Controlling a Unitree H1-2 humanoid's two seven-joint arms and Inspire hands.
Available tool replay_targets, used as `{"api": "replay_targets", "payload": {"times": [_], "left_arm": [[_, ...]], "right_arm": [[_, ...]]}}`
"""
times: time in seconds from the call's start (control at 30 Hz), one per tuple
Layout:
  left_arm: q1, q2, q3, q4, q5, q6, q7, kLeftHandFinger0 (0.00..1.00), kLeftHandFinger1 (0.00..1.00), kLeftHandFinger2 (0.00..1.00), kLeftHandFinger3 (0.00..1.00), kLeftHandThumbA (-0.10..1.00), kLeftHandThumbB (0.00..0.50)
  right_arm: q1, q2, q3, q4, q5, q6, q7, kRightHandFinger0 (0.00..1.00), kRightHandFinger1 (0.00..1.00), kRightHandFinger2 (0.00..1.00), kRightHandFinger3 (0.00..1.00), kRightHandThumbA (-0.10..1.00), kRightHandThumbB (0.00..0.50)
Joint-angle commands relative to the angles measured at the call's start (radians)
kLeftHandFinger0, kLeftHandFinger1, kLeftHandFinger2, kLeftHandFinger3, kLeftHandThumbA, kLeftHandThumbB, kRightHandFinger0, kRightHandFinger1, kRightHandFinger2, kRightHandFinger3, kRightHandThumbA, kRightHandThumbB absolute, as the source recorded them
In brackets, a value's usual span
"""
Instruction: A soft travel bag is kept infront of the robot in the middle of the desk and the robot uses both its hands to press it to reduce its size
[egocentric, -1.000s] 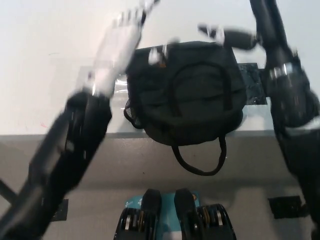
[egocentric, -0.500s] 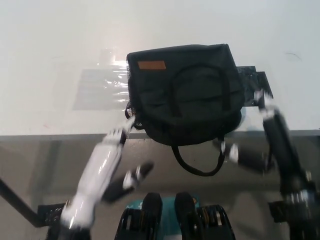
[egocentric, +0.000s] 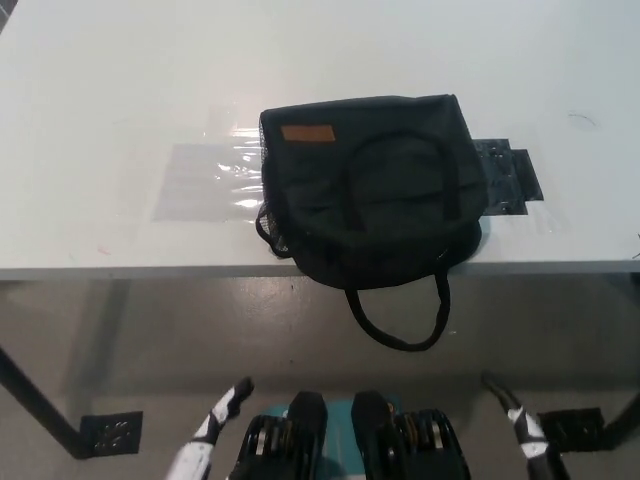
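Change since earlier frame: both arms have dropped from beside the bag to the bottom edge, below the worktop's front edge.
Head view, travel bag (egocentric: 375, 190): black, soft, lying flat on the white worktop (egocentric: 120, 90), its front part overhanging the near edge.
Bag handles: one loop lies on top of the bag; the other strap loop (egocentric: 400, 318) hangs down past the edge.
Bag label: small orange patch (egocentric: 300, 132) at the far left corner.
Under the bag: clear tape patch (egocentric: 205, 180) to its left, dark tape patch (egocentric: 510, 175) to its right.
Left robot hand (egocentric: 215, 435): white, low at bottom left, well apart from the bag; fingers cannot tell.
Right robot hand (egocentric: 518, 425): only a tip shows at bottom right, holding nothing visible; fingers cannot tell.
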Motion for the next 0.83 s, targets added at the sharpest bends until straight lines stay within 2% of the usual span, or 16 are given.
{"api": "replay_targets", "payload": {"times": [0.0,0.03,0.07,0.1,0.33,0.4,0.5,0.57,0.63,0.73,0.8], "left_arm": [[-0.046,-0.026,0.047,0.192,-0.075,-0.180,0.042,1.00,1.00,1.00,1.00,1.00,0.243],[-0.048,-0.030,0.053,0.208,-0.076,-0.180,0.032,1.00,1.00,1.00,1.00,1.00,0.269],[-0.052,-0.037,0.065,0.234,-0.107,-0.136,-0.019,1.00,1.00,1.00,1.00,1.00,0.290],[-0.056,-0.038,0.069,0.228,-0.109,-0.127,-0.029,1.00,1.00,1.00,1.00,1.00,0.290],[-0.083,-0.035,0.081,0.235,-0.045,-0.146,-0.041,1.00,1.00,1.00,1.00,1.00,0.285],[-0.087,-0.032,0.077,0.238,-0.022,-0.154,-0.042,1.00,1.00,1.00,1.00,1.00,0.251],[-0.083,-0.026,0.077,0.214,0.023,-0.113,-0.047,1.00,1.00,1.00,1.00,1.00,0.276],[-0.081,-0.007,0.072,0.195,0.087,-0.099,-0.047,1.00,1.00,1.00,1.00,1.00,0.258],[-0.087,0.004,0.071,0.192,0.149,-0.124,-0.028,1.00,1.00,1.00,1.00,1.00,0.228],[-0.092,0.010,0.068,0.188,0.196,-0.125,-0.021,1.00,1.00,1.00,1.00,1.00,0.242],[-0.096,0.013,0.065,0.178,0.220,-0.116,-0.024,1.00,1.00,1.00,1.00,1.00,0.250]], "right_arm": [[-0.060,-0.005,-0.028,0.169,0.153,-0.153,-0.091,1.00,1.00,1.00,1.00,1.00,0.126],[-0.063,-0.005,-0.031,0.183,0.154,-0.153,-0.088,1.00,1.00,1.00,1.00,1.00,0.136],[-0.072,0.006,-0.049,0.225,0.158,-0.153,-0.065,1.00,1.00,1.00,1.00,1.00,0.179],[-0.083,0.009,-0.053,0.229,0.164,-0.153,-0.053,1.00,1.00,1.00,1.00,1.00,0.198],[-0.100,0.014,-0.070,0.223,0.194,-0.153,-0.022,1.00,1.00,1.00,1.00,1.00,0.176],[-0.101,0.009,-0.078,0.223,0.191,-0.153,-0.015,1.00,1.00,1.00,1.00,1.00,0.182],[-0.104,0.013,-0.088,0.225,0.219,-0.153,0.013,1.00,1.00,1.00,1.00,1.00,0.209],[-0.103,0.012,-0.088,0.222,0.204,-0.153,0.012,1.00,1.00,1.00,1.00,1.00,0.199],[-0.102,0.012,-0.085,0.217,0.206,-0.153,0.015,1.00,1.00,1.00,1.00,1.00,0.183],[-0.096,0.016,-0.086,0.213,0.235,-0.153,0.035,1.00,1.00,1.00,1.00,1.00,0.203],[-0.098,0.016,-0.086,0.213,0.230,-0.153,0.028,1.00,1.00,1.00,1.00,1.00,0.186]]}}
